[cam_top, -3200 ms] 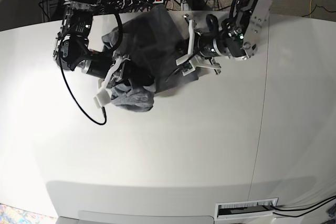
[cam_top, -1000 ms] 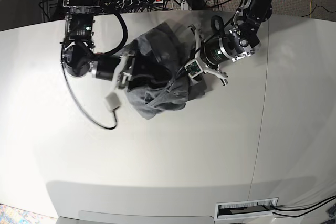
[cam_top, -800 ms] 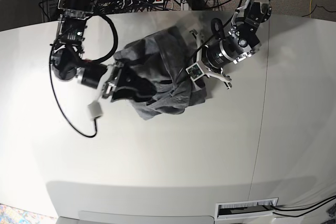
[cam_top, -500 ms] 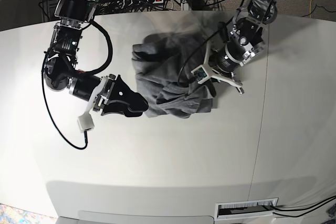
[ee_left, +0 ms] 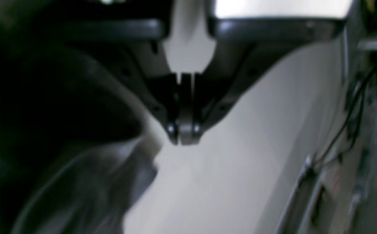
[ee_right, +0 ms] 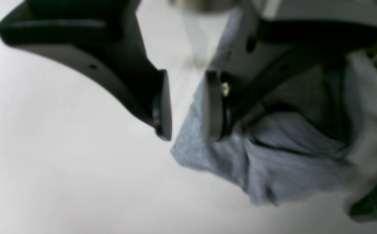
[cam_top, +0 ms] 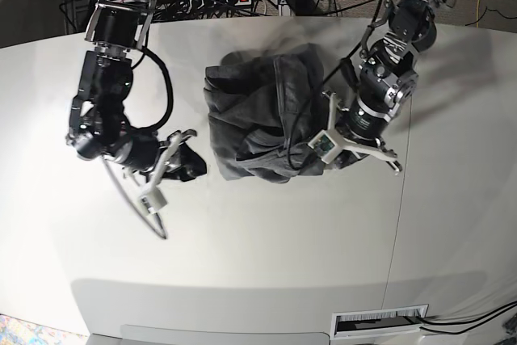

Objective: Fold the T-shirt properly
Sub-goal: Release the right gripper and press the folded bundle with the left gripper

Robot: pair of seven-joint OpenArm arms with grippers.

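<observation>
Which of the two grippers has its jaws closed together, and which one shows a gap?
The left gripper has its jaws pressed together, with nothing visible between them. The right gripper shows a clear gap, beside the T-shirt edge.

Crumpled T-shirt (cam_top: 258,119) on white table (cam_top: 242,248), between two arms

T-shirt (cam_top: 258,123) on table (cam_top: 266,240), between 2 arms.
</observation>
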